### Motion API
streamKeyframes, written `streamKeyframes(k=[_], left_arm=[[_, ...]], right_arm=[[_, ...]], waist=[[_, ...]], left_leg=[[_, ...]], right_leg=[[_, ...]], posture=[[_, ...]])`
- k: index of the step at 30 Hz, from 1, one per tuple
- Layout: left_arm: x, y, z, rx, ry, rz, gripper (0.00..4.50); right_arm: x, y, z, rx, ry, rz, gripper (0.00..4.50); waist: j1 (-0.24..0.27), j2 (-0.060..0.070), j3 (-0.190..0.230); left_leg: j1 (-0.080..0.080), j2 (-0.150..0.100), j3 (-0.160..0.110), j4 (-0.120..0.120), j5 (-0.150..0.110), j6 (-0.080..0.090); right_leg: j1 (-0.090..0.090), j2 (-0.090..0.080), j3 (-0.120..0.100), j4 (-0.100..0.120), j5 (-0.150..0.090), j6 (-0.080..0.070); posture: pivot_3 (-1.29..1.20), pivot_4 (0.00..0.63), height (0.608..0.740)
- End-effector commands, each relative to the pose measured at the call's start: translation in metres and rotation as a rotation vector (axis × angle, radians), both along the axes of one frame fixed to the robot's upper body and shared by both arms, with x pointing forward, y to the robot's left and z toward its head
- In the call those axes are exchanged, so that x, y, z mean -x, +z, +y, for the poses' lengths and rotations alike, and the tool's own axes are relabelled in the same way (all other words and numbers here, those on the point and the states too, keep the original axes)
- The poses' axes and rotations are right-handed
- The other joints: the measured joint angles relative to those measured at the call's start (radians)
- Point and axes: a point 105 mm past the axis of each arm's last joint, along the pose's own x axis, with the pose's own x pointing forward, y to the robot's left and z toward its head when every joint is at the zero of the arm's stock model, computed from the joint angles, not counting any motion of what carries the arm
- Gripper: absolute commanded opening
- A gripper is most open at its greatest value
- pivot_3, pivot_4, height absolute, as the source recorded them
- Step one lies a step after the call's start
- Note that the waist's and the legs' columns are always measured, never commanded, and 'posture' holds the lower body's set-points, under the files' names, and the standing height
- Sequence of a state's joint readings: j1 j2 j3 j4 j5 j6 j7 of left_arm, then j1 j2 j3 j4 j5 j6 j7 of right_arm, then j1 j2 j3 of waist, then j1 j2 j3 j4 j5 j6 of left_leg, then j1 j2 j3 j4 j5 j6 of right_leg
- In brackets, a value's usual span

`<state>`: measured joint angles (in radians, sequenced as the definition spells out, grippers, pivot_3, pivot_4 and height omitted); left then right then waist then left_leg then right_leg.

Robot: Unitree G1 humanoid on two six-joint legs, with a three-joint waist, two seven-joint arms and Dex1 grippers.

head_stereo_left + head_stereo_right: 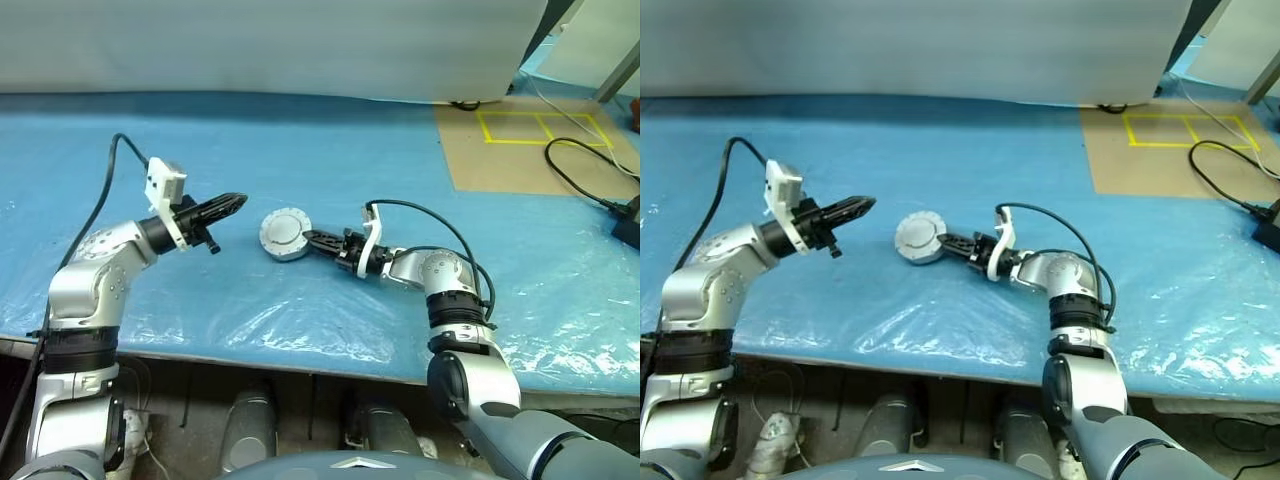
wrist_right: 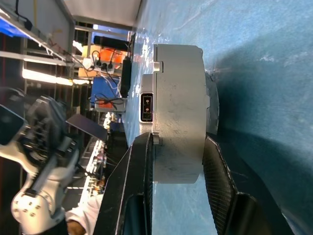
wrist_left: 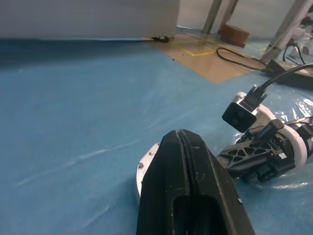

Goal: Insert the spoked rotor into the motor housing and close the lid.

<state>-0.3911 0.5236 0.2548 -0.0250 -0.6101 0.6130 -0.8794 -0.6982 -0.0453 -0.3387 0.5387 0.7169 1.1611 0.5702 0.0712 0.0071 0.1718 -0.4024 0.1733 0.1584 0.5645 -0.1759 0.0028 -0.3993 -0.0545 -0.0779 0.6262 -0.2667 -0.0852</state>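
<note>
Resting on the blue-covered counter point(image 1: 330, 150), the motor housing point(image 1: 286, 234) is a squat silver cylinder with the lid point(image 1: 284, 229) seated flat on its top, a round silver-grey disc with a raised centre. Right gripper point(image 1: 313, 238): jaws partly open and set around the housing's edge, one black finger over the lidded top face and the other under the base, gripping it; in the right wrist view the housing point(image 2: 178, 112) stands between the two fingers, its side wall carrying a small dark rectangular port. Left gripper point(image 1: 237, 202): jaws closed, both fingers pressed together along a single seam, holding nothing, raised above the counter; the housing lies just beyond and below the tips of these jaws, apart from them, with bare blue sheet between. In the left wrist view the closed fingers point(image 3: 188, 186) cover most of the housing, leaving a sliver of its silver rim point(image 3: 143, 166) at one side, and the right gripper's black lattice fingers and white wrist camera mount reach in from the far side. Spoked rotor: cannot be seen with the lid seated. Other items: a brown board point(image 1: 530, 150) marked with yellow tape squares, well beyond the right gripper, and a black cable point(image 1: 585, 180) looping across that board toward the counter's edge.
</note>
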Motion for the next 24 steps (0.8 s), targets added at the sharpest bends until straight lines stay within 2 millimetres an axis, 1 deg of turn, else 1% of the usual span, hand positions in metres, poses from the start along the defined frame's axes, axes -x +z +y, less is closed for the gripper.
streamKeyframes(k=[1,3,6,8,11,14,17,18,20,22,24], left_arm=[[0.002,0.007,0.015,0.127,0.075,0.021,0.0],[0.004,-0.005,0.02,0.149,0.097,0.075,0.0],[0.01,-0.02,0.02,0.177,0.103,0.126,0.61],[0.011,-0.024,0.02,0.232,0.107,0.148,1.25],[0.009,-0.026,0.024,0.308,0.143,0.168,2.31],[0.009,-0.026,0.024,0.343,0.151,0.176,3.32],[0.011,-0.019,0.021,0.391,0.122,0.154,4.31],[0.012,-0.015,0.017,0.43,0.098,0.157,4.44],[0.015,-0.009,0.012,0.478,0.06,0.16,4.44],[0.018,-0.011,0.005,0.499,0.014,0.2,4.44],[0.018,-0.02,-0.001,0.51,0.005,0.247,4.44]], right_arm=[[-0.001,0.026,0.005,-0.12,0.02,-0.032,1.08],[-0.003,0.04,0.005,-0.159,0.023,-0.052,1.08],[-0.005,0.062,0.006,-0.229,0.034,-0.077,1.08],[-0.004,0.073,0.007,-0.252,0.045,-0.091,1.08],[-0.004,0.086,0.009,-0.282,0.054,-0.108,1.08],[-0.005,0.093,0.008,-0.292,0.053,-0.114,1.08],[-0.005,0.096,0.007,-0.293,0.053,-0.117,1.08],[-0.006,0.097,0.007,-0.292,0.052,-0.117,1.08],[-0.006,0.097,0.006,-0.29,0.051,-0.117,1.08],[-0.006,0.097,0.006,-0.287,0.052,-0.116,1.08],[-0.005,0.1,0.007,-0.295,0.057,-0.12,1.08]], waist=[[0.001,0.0,0.0],[0.002,0.0,0.0],[0.0,0.0,0.0],[0.002,0.0,0.0],[0.005,0.0,0.0],[0.006,0.0,0.0],[0.009,0.0,0.0],[0.01,0.0,0.0],[0.013,0.0,0.0],[0.015,0.0,0.0],[0.014,0.0,0.0]], left_leg=[[-0.001,0.0,0.0,0.0,0.0,0.0],[-0.002,0.0,-0.001,0.001,0.0,0.0],[-0.003,0.0,-0.001,0.0,0.0,0.0],[-0.003,0.0,-0.001,0.0,0.0,0.0],[-0.003,0.0,-0.001,0.0,0.0,0.0],[-0.003,0.0,-0.001,0.0,0.0,0.0],[-0.003,0.0,-0.001,0.0,0.0,0.0],[-0.003,0.0,-0.001,0.0,0.0,0.0],[-0.003,0.0,-0.001,0.0,0.0,0.0],[-0.003,0.0,-0.001,0.0,0.0,0.0],[-0.003,0.0,-0.001,0.0,0.0,-0.001]], right_leg=[[-0.001,0.0,0.0,0.0,0.0,0.0],[-0.002,0.0,-0.001,0.001,0.0,0.0],[-0.002,0.0,-0.001,0.0,0.0,0.0],[-0.002,0.0,-0.001,0.0,0.0,0.0],[-0.002,0.0,-0.001,0.001,0.0,0.0],[-0.002,0.0,-0.001,0.0,0.0,0.0],[-0.002,0.0,-0.001,0.0,0.0,0.001],[-0.002,0.0,-0.001,0.0,0.0,0.001],[-0.002,0.0,-0.001,0.0,0.0,0.001],[-0.002,0.0,-0.001,0.0,0.001,0.001],[-0.002,0.0,-0.001,0.0,0.001,0.001]], posture=[[0.0,0.15,0.74],[0.0,0.15,0.74],[0.0,0.15,0.74],[0.0,0.15,0.74],[0.0,0.15,0.74],[0.0,0.15,0.74],[0.0,0.15,0.74],[0.0,0.15,0.74],[0.0,0.15,0.74],[0.0,0.15,0.74],[0.0,0.15,0.74]])
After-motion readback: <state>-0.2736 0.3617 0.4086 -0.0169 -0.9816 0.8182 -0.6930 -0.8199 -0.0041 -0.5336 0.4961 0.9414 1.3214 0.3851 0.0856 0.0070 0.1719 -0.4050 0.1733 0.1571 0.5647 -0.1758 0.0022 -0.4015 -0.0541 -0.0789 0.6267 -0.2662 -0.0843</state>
